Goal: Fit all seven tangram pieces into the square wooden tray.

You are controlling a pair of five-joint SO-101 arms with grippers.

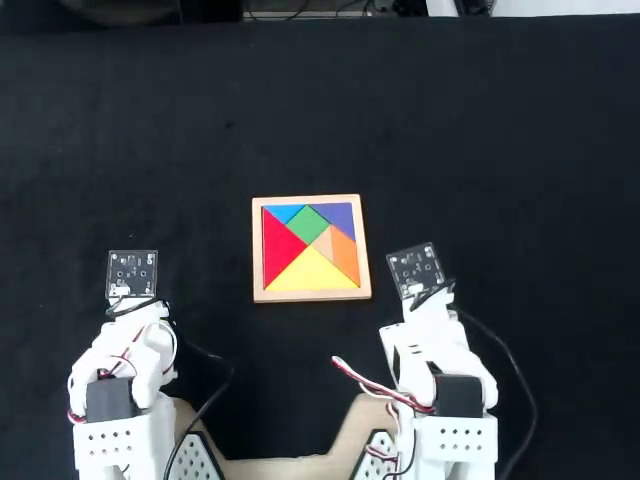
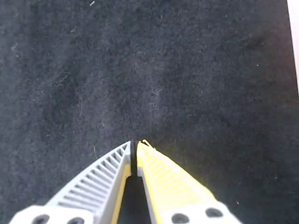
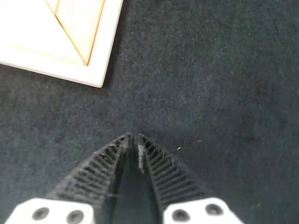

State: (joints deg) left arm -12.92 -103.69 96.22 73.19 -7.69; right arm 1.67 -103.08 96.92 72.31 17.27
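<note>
The square wooden tray lies in the middle of the black table with the tangram pieces fitted inside: a red triangle, a yellow triangle, a green piece, blue, purple and orange pieces. One corner of the tray shows in the right wrist view. My left gripper is shut and holds nothing, over bare cloth left of the tray. My right gripper is shut and holds nothing, just off the tray's near right corner.
Both arm bases stand at the near edge with cables trailing between them. Black cloth covers the table all around the tray.
</note>
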